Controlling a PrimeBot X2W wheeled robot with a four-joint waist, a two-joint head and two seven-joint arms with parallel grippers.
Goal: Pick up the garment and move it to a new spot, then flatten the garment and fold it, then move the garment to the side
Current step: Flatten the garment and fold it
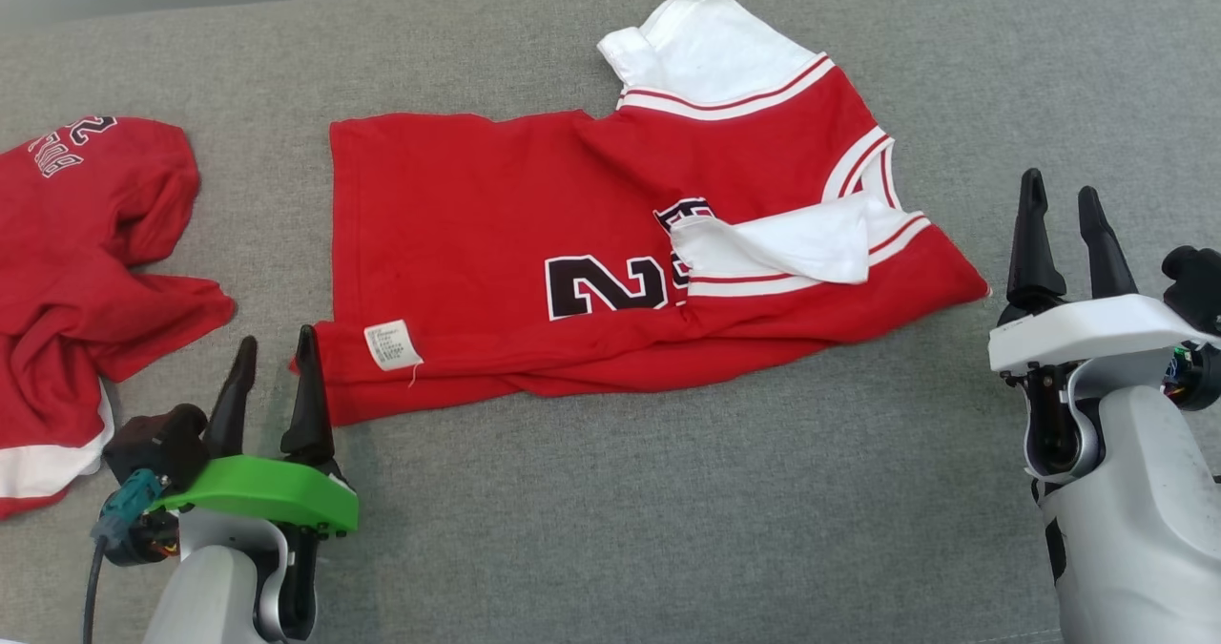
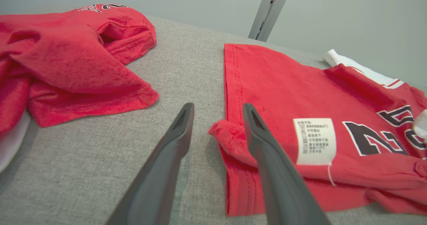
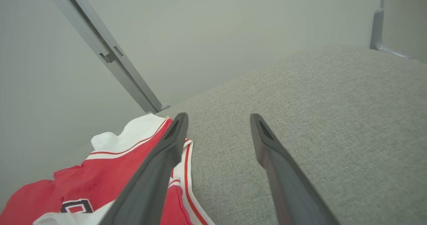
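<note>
The garment (image 1: pixel 477 215) is a red jersey with white sleeves and black numbers. It lies unevenly spread out in the middle of the grey padded surface (image 1: pixel 668 510), its white care label near the front left corner. My left gripper (image 1: pixel 278 339) stands open at that corner. In the left wrist view (image 2: pixel 218 105) the bunched corner of the garment (image 2: pixel 283 85) lies just inside the right finger. My right gripper (image 1: pixel 1059 184) is open to the right of the jersey, apart from it. In the right wrist view (image 3: pixel 218 115) the garment (image 3: pixel 116 165) lies at the lower left, partly behind the left finger.
A second red jersey (image 1: pixel 76 243) lies crumpled at the left edge, also seen in the left wrist view (image 2: pixel 66 58). A grey wall and a metal post (image 3: pixel 110 55) stand behind the surface. Bare grey padding stretches along the front and right.
</note>
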